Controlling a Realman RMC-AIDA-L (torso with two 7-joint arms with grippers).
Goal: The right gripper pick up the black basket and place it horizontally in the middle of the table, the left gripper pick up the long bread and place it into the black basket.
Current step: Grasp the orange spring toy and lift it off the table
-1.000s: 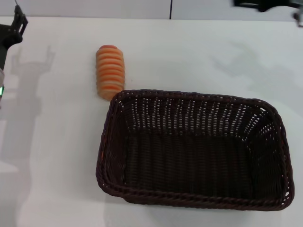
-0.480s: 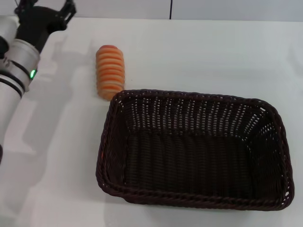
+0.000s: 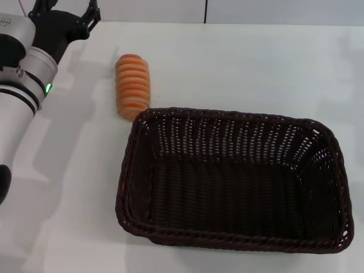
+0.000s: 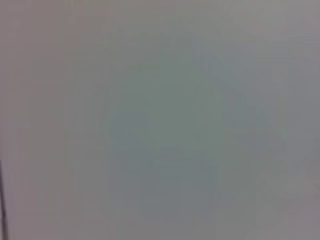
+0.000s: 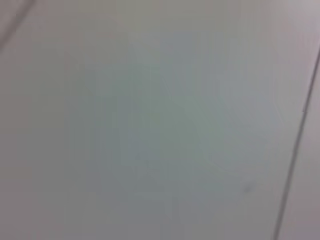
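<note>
two task objects rest on the plain flat white tabletop (image 3: 239,68). the large rectangular dark brown-black woven wicker basket (image 3: 233,179) sits upright on its base, long side running left to right, toward the near right part of the surface. the oblong toy bread loaf with orange and cream ridged stripes (image 3: 132,86) lies on its side just beyond the basket's far left corner, its near end close to the braided rim. the black two-finger left hand (image 3: 63,12) on a white cylindrical arm hangs over the far left corner, fingers spread apart, holding nothing, apart from the loaf. the right hand is out of view. both wrist views show only blurred pale surface.
</note>
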